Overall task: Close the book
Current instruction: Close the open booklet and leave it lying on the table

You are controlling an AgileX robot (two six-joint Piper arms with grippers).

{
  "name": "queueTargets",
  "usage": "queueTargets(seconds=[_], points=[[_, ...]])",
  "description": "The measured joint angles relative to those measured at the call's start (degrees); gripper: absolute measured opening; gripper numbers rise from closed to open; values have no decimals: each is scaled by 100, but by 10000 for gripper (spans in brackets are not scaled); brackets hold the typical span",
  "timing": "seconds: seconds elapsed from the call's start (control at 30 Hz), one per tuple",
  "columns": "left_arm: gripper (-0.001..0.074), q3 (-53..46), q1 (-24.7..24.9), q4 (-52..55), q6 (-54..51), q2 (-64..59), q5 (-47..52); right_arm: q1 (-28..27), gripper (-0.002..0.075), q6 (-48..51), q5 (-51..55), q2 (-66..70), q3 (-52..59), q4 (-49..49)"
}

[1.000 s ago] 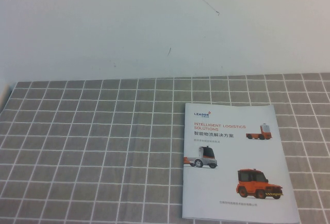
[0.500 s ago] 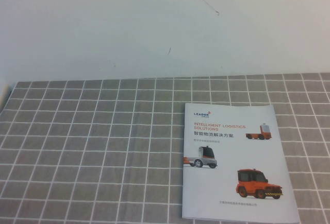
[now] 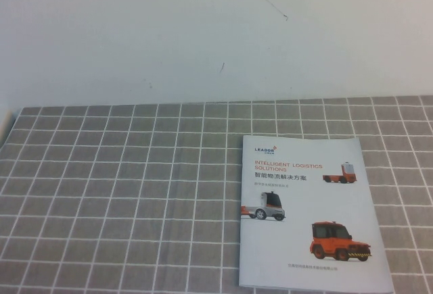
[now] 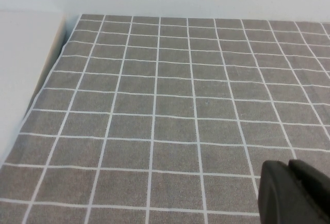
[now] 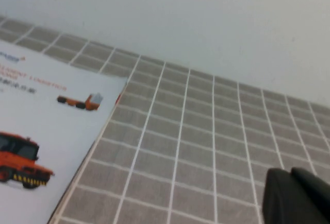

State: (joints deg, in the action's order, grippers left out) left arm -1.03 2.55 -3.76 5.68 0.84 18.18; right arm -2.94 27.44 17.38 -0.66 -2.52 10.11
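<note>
A thin book (image 3: 308, 216) lies shut and flat on the grey checked cloth at the right front, its white cover showing orange and grey vehicles and red lettering. The right wrist view shows part of that cover (image 5: 46, 136). Neither arm appears in the high view. My left gripper (image 4: 290, 190) shows only in its wrist view, black fingers pressed together above bare cloth, holding nothing. My right gripper (image 5: 291, 195) hovers over the cloth to the right of the book, fingers together and empty.
The grey cloth with white grid lines (image 3: 135, 192) covers the table up to a white wall (image 3: 203, 30). A white surface (image 4: 23, 69) borders the cloth's left edge.
</note>
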Motion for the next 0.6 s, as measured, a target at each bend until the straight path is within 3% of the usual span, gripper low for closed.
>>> queueTargets(seconds=[0.6], points=[[-4,0,0,0,0,0,10,-13,-1,-191,359,0,365,-389]])
